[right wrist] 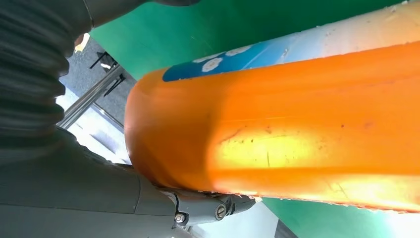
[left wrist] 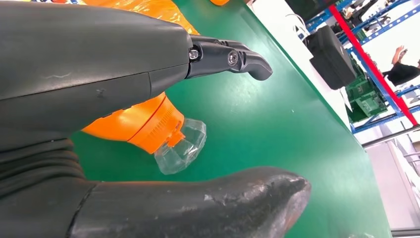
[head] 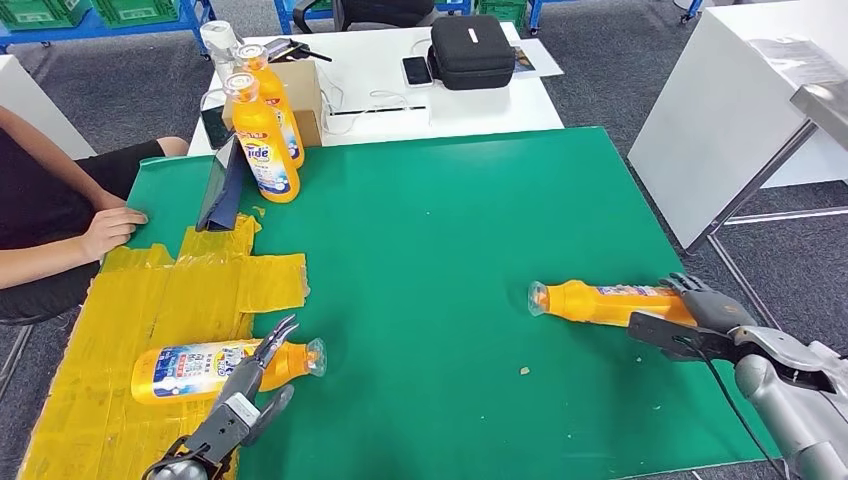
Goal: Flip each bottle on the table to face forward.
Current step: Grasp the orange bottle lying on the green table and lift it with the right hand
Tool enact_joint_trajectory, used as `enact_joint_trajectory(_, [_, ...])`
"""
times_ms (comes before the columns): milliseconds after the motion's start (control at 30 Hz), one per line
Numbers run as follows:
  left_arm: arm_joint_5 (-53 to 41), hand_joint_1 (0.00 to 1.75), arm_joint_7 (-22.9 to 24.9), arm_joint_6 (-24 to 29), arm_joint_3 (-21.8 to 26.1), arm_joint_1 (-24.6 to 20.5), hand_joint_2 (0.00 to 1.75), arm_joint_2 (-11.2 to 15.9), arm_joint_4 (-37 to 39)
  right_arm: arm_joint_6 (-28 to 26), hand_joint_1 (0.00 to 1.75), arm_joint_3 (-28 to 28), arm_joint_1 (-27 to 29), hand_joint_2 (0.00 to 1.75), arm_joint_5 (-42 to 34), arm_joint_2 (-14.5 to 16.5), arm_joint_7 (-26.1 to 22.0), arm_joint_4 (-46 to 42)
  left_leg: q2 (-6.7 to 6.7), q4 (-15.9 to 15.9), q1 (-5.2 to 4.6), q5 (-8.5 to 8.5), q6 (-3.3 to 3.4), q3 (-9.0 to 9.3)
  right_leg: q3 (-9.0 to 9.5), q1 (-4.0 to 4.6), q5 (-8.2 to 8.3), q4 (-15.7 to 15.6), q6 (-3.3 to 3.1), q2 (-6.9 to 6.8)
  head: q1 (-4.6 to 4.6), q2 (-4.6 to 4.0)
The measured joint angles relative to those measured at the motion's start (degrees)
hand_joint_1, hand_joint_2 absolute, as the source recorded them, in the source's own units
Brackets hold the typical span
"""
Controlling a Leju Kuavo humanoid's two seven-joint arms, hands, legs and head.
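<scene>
**Both my hands at fallen bottles**

My left hand (head: 243,392) sits at seven o'clock on the green table (head: 450,220), fingers spread around the neck of a lying orange detergent bottle (head: 205,368). Its clear cap (left wrist: 181,147) points toward three o'clock; thumb and fingers lie to either side of it, apart, and I cannot tell whether they touch the bottle.

My right hand (head: 700,315) is at four o'clock, wrapped around the base of a second lying bottle (head: 605,301), cap toward nine o'clock; up close the orange body presses against my palm.

Two more bottles (head: 265,140) stand upright at eleven o'clock, beside a cardboard box (head: 305,95). A person's hand (head: 110,228) rests at the table's nine o'clock edge, near yellow tape (head: 160,300).
</scene>
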Motion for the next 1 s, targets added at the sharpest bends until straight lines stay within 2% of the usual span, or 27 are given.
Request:
enact_joint_trajectory(33, [0.04,0.0,-0.04,-0.01,-0.08,-0.09,0.0,0.05,0.13,0.32,1.74,0.27,-0.39,1.75,0.05,0.13,-0.39,0.47,0.0,0.0,0.0,0.0,0.0,0.02,0.01,0.0,0.0,0.0,0.0,0.01,-0.01,0.0])
enact_joint_trajectory(200, [0.15,0.0,-0.4,-0.01,-0.89,-0.57,0.0,0.44,0.68,1.97,1.75,2.64,-1.75,1.75,0.07,0.55,-2.47,2.18,0.06,0.0,0.04,-0.04,0.0,0.24,0.2,0.04,0.0,-0.02,0.0,0.1,0.02,0.0])
enact_joint_trajectory(400, [0.26,0.0,-0.58,0.0,-2.33,-0.91,0.0,0.73,0.72,1.92,1.75,6.42,-3.5,1.75,-0.15,2.2,-2.65,4.73,0.26,0.0,0.09,-0.06,-0.01,0.58,0.45,0.13,0.01,-0.03,-0.01,0.22,0.02,0.0])
enact_joint_trajectory(667, [0.77,0.0,-0.64,-0.25,-3.58,-1.14,0.0,0.87,0.71,1.84,1.75,8.87,-4.41,1.75,-0.57,2.69,-2.67,5.86,0.28,0.0,0.14,-0.07,-0.02,0.9,0.73,0.17,0.01,-0.04,-0.01,0.27,0.02,0.0])
enact_joint_trajectory(833, [4.41,0.0,-0.81,-3.18,-4.39,-1.09,0.0,0.89,-0.38,1.09,1.75,9.88,-4.45,1.75,-0.15,3.41,-2.26,6.89,0.29,0.0,0.18,-0.13,-0.09,1.08,0.9,0.21,0.0,-0.06,-0.01,0.32,0.02,0.0])
enact_joint_trajectory(1000, [8.73,0.0,0.16,-6.6,-6.02,-0.76,0.0,0.88,-4.09,-1.57,1.75,10.5,-4.84,1.75,-0.05,6.19,-0.94,9.59,0.78,-0.01,0.48,-0.73,-0.4,1.84,1.48,0.5,-0.15,-0.14,-0.21,0.91,0.05,0.0])
